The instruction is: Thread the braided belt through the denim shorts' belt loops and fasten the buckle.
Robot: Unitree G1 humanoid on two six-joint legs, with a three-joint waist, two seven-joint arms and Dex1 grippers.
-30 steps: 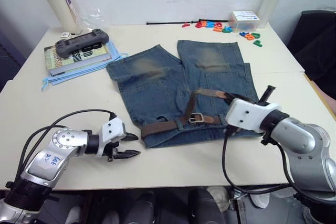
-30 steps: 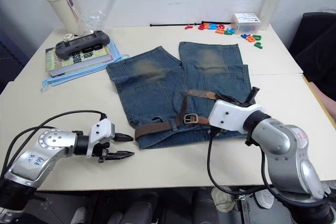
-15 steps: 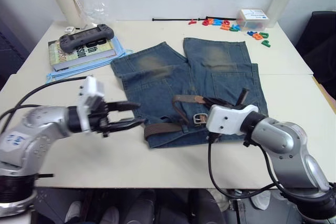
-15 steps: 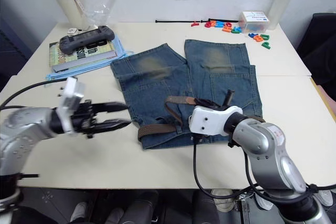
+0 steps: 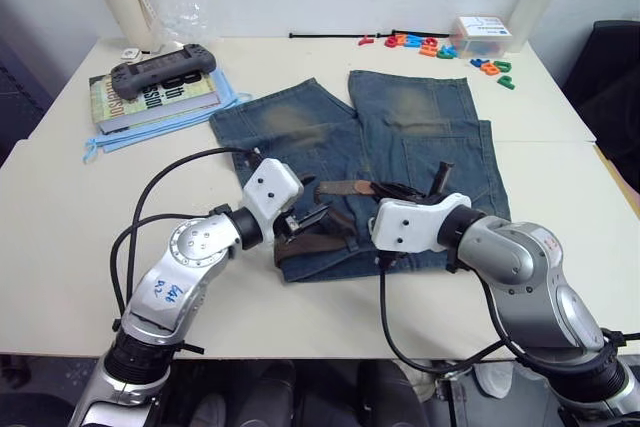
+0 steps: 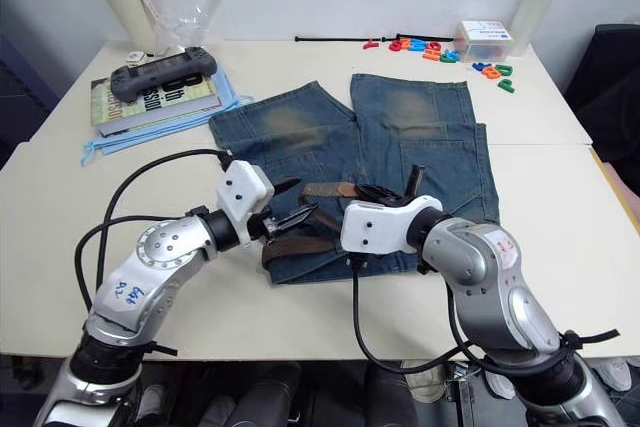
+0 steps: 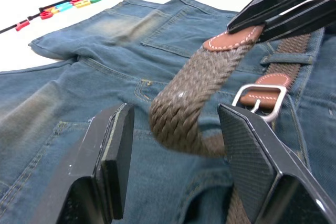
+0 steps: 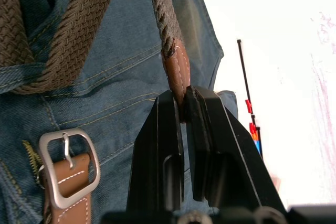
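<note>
Denim shorts [image 5: 400, 137]: flat on the table [image 5: 60, 197], waistband toward me, legs pointing away.
Braided belt [image 7: 189, 98]: partly run along the waistband; its free end lifts off the denim in an arch between my two grippers.
Belt tip: tan leather tab [image 8: 177, 72], raised clear of the cloth.
Buckle [image 8: 67, 165]: lying flat on the waistband, prong resting across the frame, not yet fastened.
Right gripper [image 8: 182, 98]: clenched on the tan leather tab, holding it up.
Left gripper [image 7: 173, 135]: released, fingers [image 7: 113, 156] spread either side of the arched strap, not touching it.
Belt loops: one [image 7: 281, 59] shows with the strap already through it; how many remain I cannot tell from here.
Step in hand: I judge it to be taking the strap mid-span with the left.
Method: I would close squarely across the flat of the braid, keep it untwisted, and leave slack so the right can steer the tip to the buckle.
Risk: pulling hard may drag the shorts.
</note>
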